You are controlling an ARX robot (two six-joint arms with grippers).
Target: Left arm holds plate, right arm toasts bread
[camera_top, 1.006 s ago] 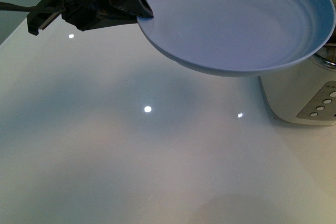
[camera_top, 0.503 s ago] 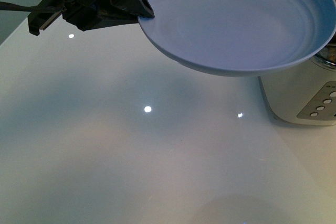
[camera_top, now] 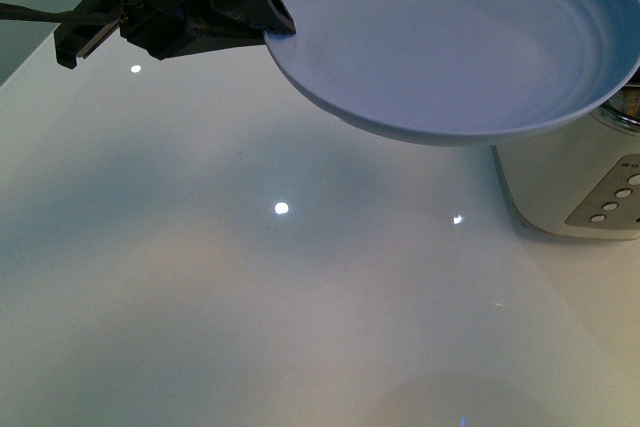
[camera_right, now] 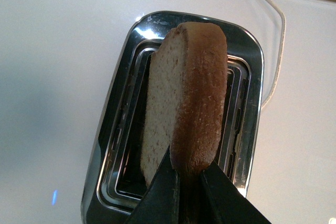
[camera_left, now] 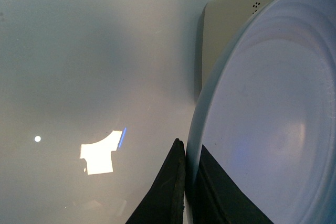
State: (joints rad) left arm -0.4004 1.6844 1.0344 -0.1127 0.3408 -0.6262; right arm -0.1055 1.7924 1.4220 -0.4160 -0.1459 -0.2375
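Hiding the toaster top: plate.

Kitchen counter with toaster

White, glossy table spread wide beneath the left gripper, marked by small bright light spots and soft shadows. Standing on it, out ahead of that gripper's tips and lower down: a white toaster with a grey button panel on its side. Seen from the right gripper, directly below it, the same toaster, slotted chrome top facing up, upright on the white surface. Beyond the toaster's far end from that gripper, a white cord lying curved on the table.
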